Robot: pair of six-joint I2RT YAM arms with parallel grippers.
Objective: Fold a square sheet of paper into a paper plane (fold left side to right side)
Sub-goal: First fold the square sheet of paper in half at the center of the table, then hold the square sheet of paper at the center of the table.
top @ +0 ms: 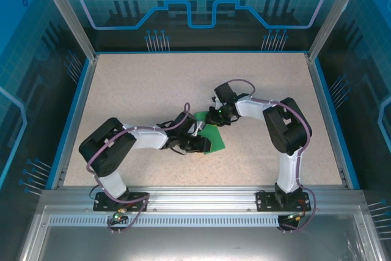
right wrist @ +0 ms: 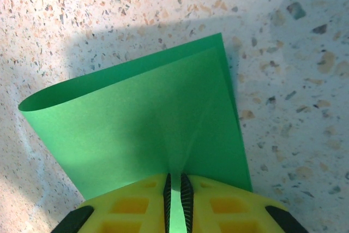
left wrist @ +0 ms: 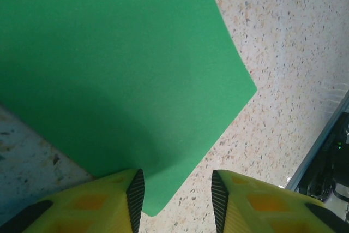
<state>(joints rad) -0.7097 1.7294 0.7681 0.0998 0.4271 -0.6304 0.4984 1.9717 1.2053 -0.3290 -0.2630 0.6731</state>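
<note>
Green square sheet of paper [right wrist: 147, 118] at middle of surface [top: 140, 90], bent over in loose curl. Thin, light, floppy; likely slides, crumples easily. Right claw [right wrist: 175, 189] clamped on its edge. Left claw [left wrist: 177, 195] apart, paper corner just inside gap. Pinch edges, corners.

top external. speckled beige table [top: 140, 90] with a blue rim [top: 72, 120]. green sheet [top: 215, 139] lies just right of table centre. left arm [top: 146, 137] reaches in from its base at 7 o'clock; left gripper [top: 197, 143] is at the sheet's 9 o'clock edge. right arm [top: 284, 126] rises from 5 o'clock, elbow bent; right gripper [top: 218, 118] is over the sheet's 12 o'clock edge. jaw gaps too small to read. the sheet's 5 o'clock corner lies bare on the table.
</note>
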